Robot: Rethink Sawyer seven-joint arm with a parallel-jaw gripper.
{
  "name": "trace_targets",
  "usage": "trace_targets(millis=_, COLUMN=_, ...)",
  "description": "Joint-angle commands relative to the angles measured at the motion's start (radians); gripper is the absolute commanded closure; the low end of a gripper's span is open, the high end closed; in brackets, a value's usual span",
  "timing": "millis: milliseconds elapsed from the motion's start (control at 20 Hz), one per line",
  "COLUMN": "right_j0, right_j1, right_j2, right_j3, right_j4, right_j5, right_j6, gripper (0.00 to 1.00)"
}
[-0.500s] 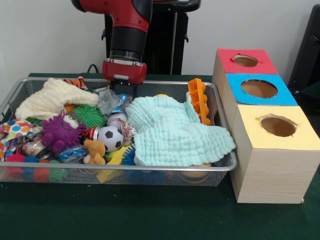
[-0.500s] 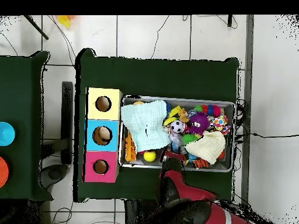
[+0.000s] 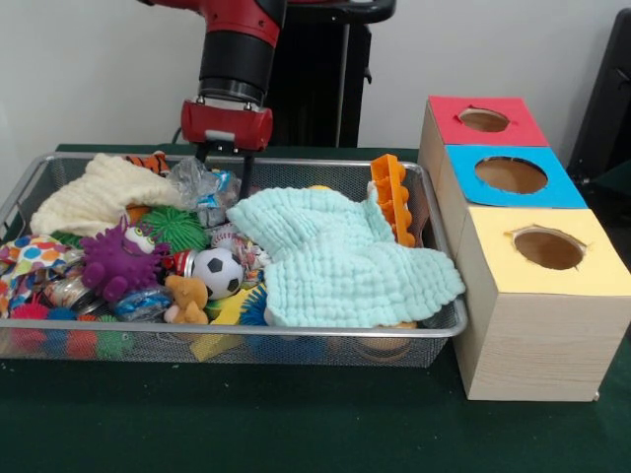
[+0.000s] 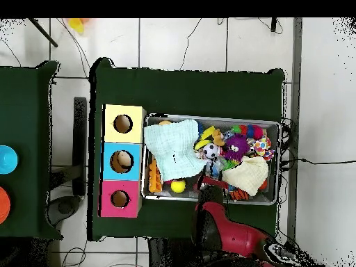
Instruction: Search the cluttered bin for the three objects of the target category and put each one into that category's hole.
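Hanging over the far rim of the wire mesh basket [image 3: 39, 340], the gripper [image 3: 225, 163] shows two dark fingers [image 3: 247, 169] pointing down with a gap between them, spread and grasping nothing; their tips reach down beside a crinkled clear plastic wrapper [image 3: 197, 187].

Going left to right in the front view, the basket is wide and shallow, silver, with a metal rim, and sits on the dark green table [image 3: 296, 424]. Left of the gripper lie a cream knitted cloth [image 3: 99, 192] and a striped orange toy [image 3: 150, 161]. Below and nearer the camera are a purple spiky toy [image 3: 116, 261], a green spiky ball [image 3: 174, 229], a small soccer ball [image 3: 218, 272] and a tan stuffed animal [image 3: 185, 299]. Right of the gripper a mint waffle cloth [image 3: 345, 261] covers much of the basket, with an orange plastic toy [image 3: 392, 197] beyond it.

Well to the right stand three pale wooden boxes; the blue-topped box's round hole [image 3: 511, 174] lies between the red-topped box [image 3: 483, 123] and the yellow-topped box [image 3: 547, 251].

No writing can be read on anything.

Only the overhead view shows a yellow ball [image 4: 179, 185] beside the mint cloth, close to the gripper, and something pale inside the blue hole.
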State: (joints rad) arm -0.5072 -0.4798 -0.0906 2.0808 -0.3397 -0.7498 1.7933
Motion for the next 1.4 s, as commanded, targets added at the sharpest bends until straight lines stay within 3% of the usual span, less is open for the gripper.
trace_targets(millis=50, right_j0=-0.027, right_j1=-0.051, right_j2=0.017, right_j3=-0.022, right_j4=-0.045, right_j5=0.043, right_j6=0.161, gripper=0.00)
trace_targets(millis=950, right_j0=-0.021, right_j1=0.001, right_j2=0.017, right_j3=-0.042, right_j4=-0.038, right_j5=-0.002, right_j6=0.162, gripper=0.00)
trace_targets(millis=1400, right_j0=-0.074, right_j1=-0.055, right_j2=0.095, right_j3=-0.081, right_j4=-0.047, right_j5=0.126, right_j6=0.188, gripper=0.00)
